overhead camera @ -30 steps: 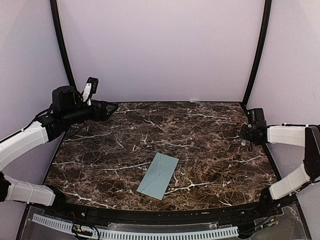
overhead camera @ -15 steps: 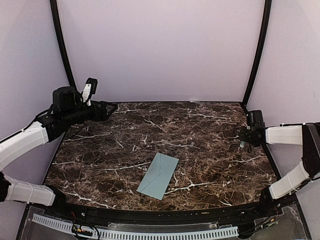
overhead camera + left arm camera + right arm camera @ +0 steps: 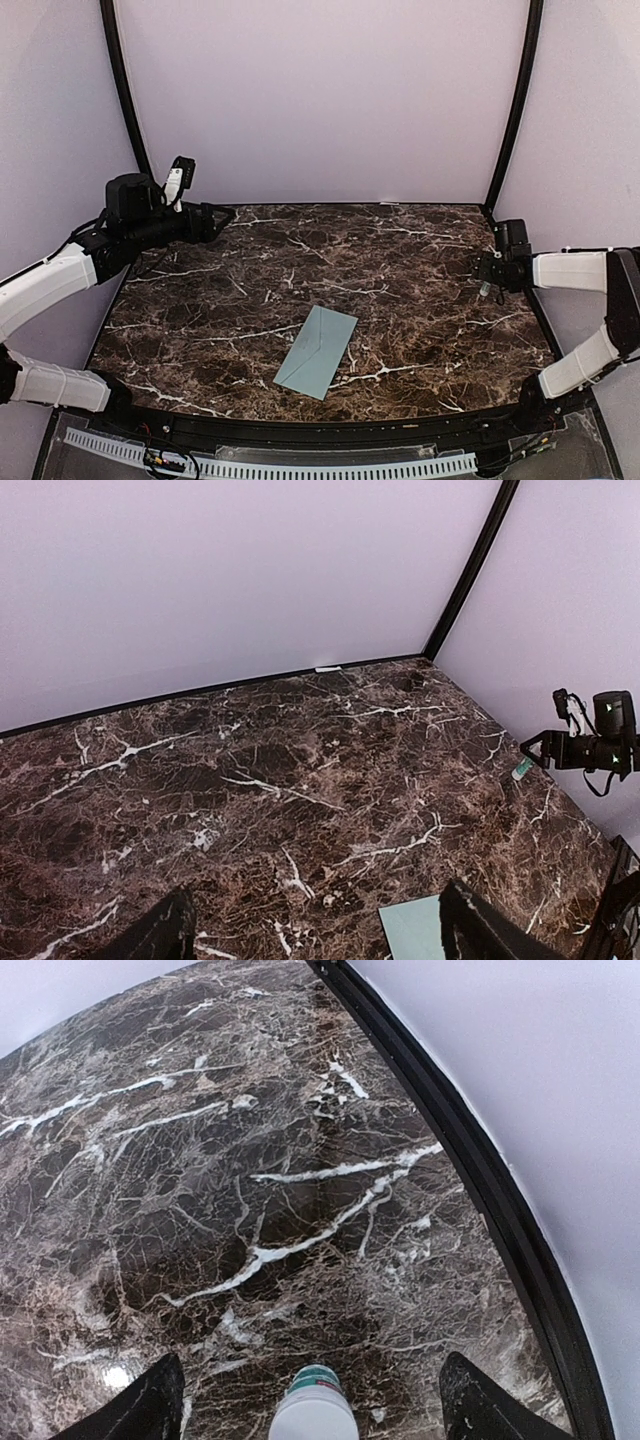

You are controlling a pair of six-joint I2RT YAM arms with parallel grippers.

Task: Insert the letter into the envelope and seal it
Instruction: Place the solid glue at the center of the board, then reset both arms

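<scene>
The pale teal envelope [image 3: 317,350] lies flat and closed on the marble table, near the front middle. One corner of the envelope [image 3: 415,930] shows in the left wrist view. No letter shows in any view. My left gripper [image 3: 216,217] hangs open and empty above the back left of the table, far from the envelope. My right gripper [image 3: 487,276] is open at the table's right edge. A small white glue stick [image 3: 313,1410] with a teal label sits between its fingers, touching neither. The glue stick [image 3: 484,289] shows just under that gripper.
A black frame rail [image 3: 480,1170] runs along the table's right edge, close beside the right gripper. Black posts [image 3: 516,100] rise at the back corners before pale walls. The left wrist view looks across the marble table [image 3: 300,780] toward the right gripper [image 3: 535,752].
The right gripper's jaws have spread wide and let go of the glue stick. The left arm and the envelope have not moved.
</scene>
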